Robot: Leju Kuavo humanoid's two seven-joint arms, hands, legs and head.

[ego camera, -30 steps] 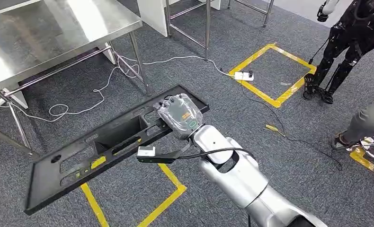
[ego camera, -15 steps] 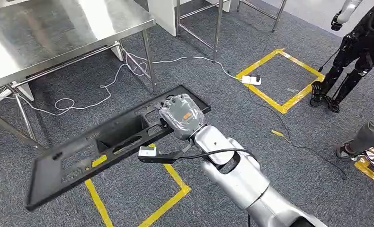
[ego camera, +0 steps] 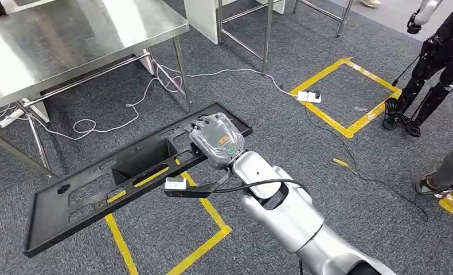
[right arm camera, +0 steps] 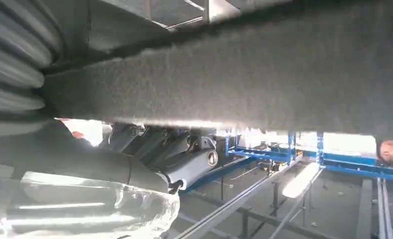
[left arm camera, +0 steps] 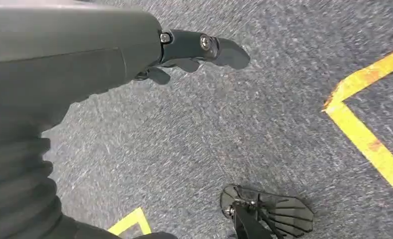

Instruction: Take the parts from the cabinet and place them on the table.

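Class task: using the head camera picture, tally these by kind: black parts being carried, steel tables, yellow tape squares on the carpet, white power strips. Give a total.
Black parts, held by the right hand: 1, the long black panel
Steel tables: 1, the steel table
Yellow tape squares: 2, far square, near square
White power strips: 2, one, another
Total: 6

**No readable text in any view**

No word, number or brand can be made out. The right robot hand (ego camera: pixel 215 137) bears a small orange mark and a green one on its back, both too small to read. Yellow patches in the long black part (ego camera: pixel 127 175), at about eight o'clock from that hand, are floor tape seen through its openings, and nothing on them is legible. The yellow tape squares (ego camera: pixel 346 94) on the floor, at about two o'clock, carry no lettering.
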